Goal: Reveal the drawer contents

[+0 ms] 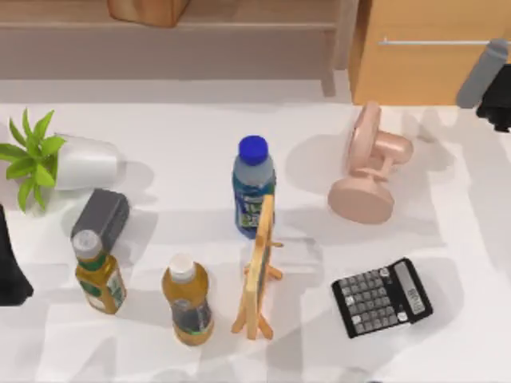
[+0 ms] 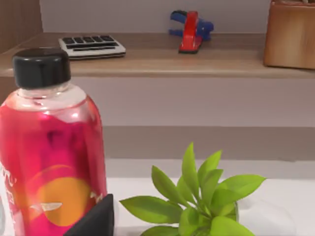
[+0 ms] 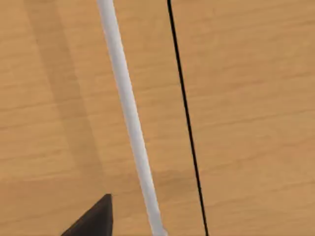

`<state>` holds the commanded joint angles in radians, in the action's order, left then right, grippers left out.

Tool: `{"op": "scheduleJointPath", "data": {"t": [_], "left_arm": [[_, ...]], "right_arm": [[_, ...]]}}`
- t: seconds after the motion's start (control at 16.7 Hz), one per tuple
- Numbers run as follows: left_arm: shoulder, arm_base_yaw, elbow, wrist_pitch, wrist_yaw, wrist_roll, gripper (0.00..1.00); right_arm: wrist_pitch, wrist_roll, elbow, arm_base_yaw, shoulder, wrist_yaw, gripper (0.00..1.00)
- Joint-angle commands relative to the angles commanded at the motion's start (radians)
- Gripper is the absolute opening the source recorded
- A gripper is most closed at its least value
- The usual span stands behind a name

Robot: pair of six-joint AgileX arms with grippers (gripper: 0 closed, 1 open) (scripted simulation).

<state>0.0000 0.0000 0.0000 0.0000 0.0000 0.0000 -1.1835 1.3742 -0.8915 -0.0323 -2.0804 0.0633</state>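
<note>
The drawer (image 1: pixel 431 72) stands at the table's back right, with a light orange-tan wooden front and a thin silver bar handle (image 1: pixel 435 41). It is closed, so its inside is hidden. My right gripper (image 1: pixel 497 102) hovers at the table's right edge, just in front of the drawer's right end. In the right wrist view the handle (image 3: pixel 129 113) runs close across the wood, beside one dark fingertip (image 3: pixel 93 221). The gripper is open and holds nothing. My left gripper (image 1: pixel 12 271) is parked, open, at the left edge.
On the white table are a pink fan (image 1: pixel 369 163), a calculator (image 1: pixel 382 297), a small wooden easel (image 1: pixel 259 267), a blue-capped bottle (image 1: pixel 254 183), two amber bottles (image 1: pixel 100 271), a tipped potted plant (image 1: pixel 56 159) and a red bottle (image 2: pixel 51 147). A brown shelf (image 1: pixel 168 40) stands at the back left.
</note>
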Motion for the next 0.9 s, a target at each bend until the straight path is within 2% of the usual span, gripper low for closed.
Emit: {"op": "scheduleJointPath", "data": {"t": [0.12, 0.3, 0.9], "left_arm": [[0.0, 0.0, 0.0, 0.0, 0.0, 0.0, 1.0], [0.0, 0.0, 0.0, 0.0, 0.0, 0.0, 1.0], [0.0, 0.0, 0.0, 0.0, 0.0, 0.0, 1.0]], "right_arm": [[-0.056, 0.104, -0.03, -0.078, -0.085, 0.08, 1.0], [-0.098, 0.179, -0.052, -0.14, -0.147, 0.145, 1.0], [-0.059, 0.184, -0.115, -0.125, -0.169, 0.132, 1.0]]}}
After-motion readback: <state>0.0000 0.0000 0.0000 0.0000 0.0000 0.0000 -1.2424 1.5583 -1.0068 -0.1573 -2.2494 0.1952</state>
